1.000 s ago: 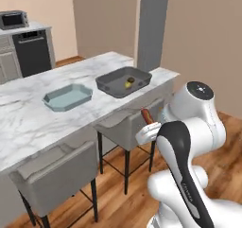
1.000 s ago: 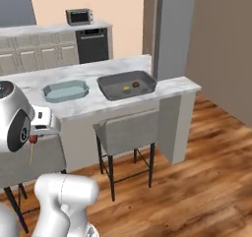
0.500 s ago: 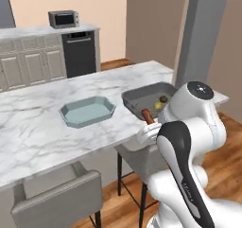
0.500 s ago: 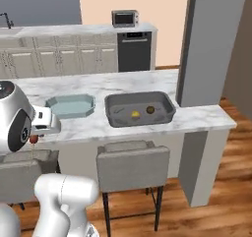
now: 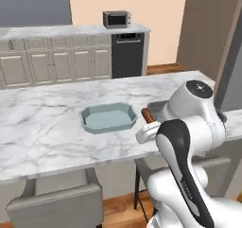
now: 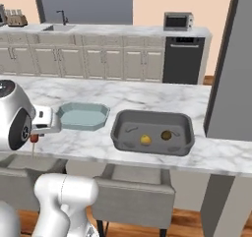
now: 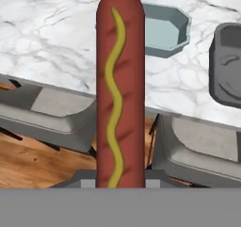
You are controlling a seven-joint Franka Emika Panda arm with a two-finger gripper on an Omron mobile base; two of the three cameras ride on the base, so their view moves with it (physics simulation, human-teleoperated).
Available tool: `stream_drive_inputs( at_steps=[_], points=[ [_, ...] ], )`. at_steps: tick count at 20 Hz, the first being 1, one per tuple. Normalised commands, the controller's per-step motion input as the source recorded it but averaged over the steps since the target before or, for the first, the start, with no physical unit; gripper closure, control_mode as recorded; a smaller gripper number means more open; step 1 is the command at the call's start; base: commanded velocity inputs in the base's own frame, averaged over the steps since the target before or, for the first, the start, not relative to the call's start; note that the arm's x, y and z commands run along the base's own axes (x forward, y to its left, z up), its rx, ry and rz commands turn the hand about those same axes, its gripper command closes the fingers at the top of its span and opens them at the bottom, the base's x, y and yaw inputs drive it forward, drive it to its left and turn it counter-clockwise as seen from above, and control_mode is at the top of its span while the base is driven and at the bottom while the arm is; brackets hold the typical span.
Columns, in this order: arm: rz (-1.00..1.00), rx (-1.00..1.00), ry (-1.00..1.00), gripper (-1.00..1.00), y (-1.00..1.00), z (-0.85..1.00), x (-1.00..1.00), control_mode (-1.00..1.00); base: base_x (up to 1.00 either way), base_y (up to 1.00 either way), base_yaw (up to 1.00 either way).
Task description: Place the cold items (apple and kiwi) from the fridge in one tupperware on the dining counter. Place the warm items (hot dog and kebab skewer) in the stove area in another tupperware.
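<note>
Marble-topped dining counter running across both base views, with pale cabinets, a dark dishwasher and a small microwave along the back wall. On the counter, two containers side by side but apart: a light blue-grey tupperware, nothing visible inside, and a dark grey tupperware holding a yellowish apple and a brown kiwi, close to each other. Grey-seated stools tucked under the near edge. Gripper hanging at the near side of the counter, just short of the light tupperware, fingers clenched on the hot dog. In the hand view, hot dog standing straight up from the bottom edge, a yellow mustard squiggle down its length, stool seats and wood floor below it, both containers beyond. Reddish end of the hot dog poking out beside the wrist in the left base view.
</note>
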Motion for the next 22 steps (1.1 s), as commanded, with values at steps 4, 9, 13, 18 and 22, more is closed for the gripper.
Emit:
stream_drive_inputs(
  at_steps=[4, 9, 13, 18, 22],
  points=[
    [0.21, 0.04, 0.10, 1.00, -0.11, 0.00, 0.50, -1.00, 0.50, -0.15, 0.23],
    [0.32, 0.02, 0.35, 1.00, -0.05, 0.00, 1.00, -1.00, 0.00, 0.00, 0.00],
    [0.10, 0.00, 0.53, 1.00, 0.01, -0.04, 1.00, -1.00, 0.00, 0.00, 0.00],
    [0.19, 0.00, 0.28, 1.00, 0.00, -0.22, 1.00, -1.00, 0.00, 0.00, 0.00],
    [0.31, -0.05, 0.07, 1.00, 0.03, -0.35, 0.97, -1.00, 0.00, 0.00, 0.00]
  ],
)
